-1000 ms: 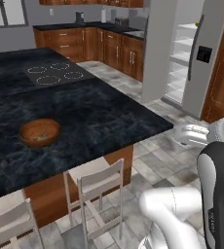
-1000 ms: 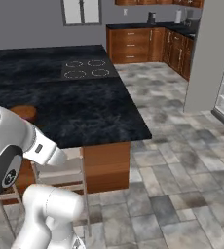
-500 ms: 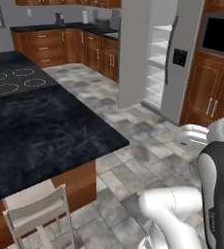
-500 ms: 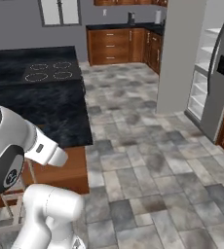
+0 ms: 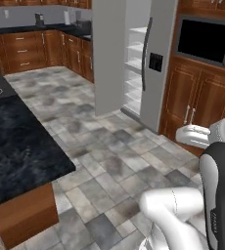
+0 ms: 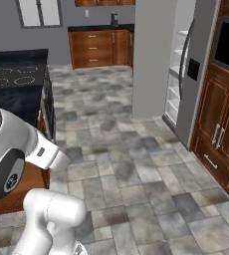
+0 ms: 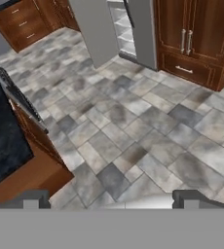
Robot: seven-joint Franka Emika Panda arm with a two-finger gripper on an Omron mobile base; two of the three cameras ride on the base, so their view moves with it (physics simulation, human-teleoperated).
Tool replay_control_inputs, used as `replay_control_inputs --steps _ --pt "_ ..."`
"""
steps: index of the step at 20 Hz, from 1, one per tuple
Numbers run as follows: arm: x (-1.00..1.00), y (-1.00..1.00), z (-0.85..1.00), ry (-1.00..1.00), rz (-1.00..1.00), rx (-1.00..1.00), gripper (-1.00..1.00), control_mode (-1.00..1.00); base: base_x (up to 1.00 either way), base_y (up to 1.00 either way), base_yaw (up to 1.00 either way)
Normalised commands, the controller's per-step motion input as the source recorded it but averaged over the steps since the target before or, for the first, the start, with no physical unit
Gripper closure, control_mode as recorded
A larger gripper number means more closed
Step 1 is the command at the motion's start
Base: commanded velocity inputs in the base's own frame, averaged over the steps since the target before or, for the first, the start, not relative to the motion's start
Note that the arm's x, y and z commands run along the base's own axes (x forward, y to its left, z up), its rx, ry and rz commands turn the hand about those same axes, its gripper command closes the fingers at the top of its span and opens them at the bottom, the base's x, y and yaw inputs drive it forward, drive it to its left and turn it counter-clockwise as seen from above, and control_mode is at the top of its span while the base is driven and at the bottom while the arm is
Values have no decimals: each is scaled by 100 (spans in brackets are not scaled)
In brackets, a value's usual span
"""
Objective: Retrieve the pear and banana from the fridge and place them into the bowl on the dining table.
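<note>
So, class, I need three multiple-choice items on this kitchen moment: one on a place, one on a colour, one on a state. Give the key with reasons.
1. Where does the fridge stand relative to the wall oven in the left base view?
A. left of it
B. right of it
C. below it

2. What colour is the top of the dining table?
A. white
B. black with pale veins
C. red

3. How is the fridge door?
A. shut
B. removed
C. open, shelves showing

Key: 1 A, the grey fridge sits left of the dark oven panel. 2 B, the marble is black and veined. 3 C, white shelves show beside the door.
</note>
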Motion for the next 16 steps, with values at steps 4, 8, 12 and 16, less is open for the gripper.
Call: replay_control_inputs --steps 4,8,12,16 --pt "0 0 0 0 0 0 -100 100 94 -45 -1" --pt "0 0 0 0 0 0 -100 100 100 -5 0" --pt "0 0 0 0 0 0 -100 100 100 0 0" --pt "0 0 0 0 0 0 -100 100 100 9 0"
